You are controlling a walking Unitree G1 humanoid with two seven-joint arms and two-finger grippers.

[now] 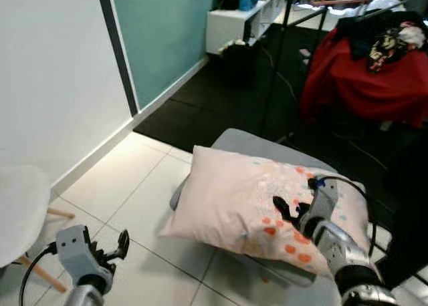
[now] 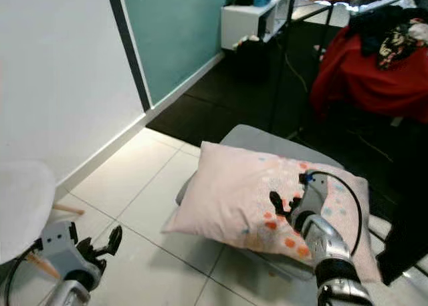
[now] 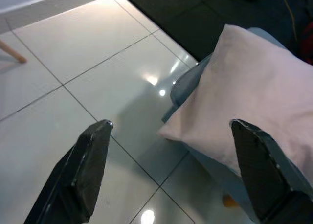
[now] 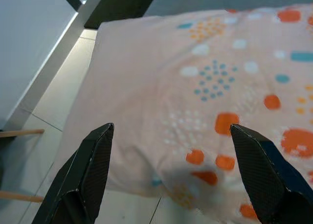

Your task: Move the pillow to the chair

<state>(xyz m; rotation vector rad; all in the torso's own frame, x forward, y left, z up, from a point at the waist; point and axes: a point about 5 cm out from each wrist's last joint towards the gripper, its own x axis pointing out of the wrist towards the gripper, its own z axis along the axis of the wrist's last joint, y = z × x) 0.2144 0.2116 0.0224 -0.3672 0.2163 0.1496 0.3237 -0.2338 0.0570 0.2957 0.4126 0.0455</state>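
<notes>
The right gripper (image 1: 291,211) hovers open directly above the pink spotted pillow (image 1: 234,196); the left gripper (image 1: 110,249), also open, sits lower-left, well apart over the tiles.
</notes>
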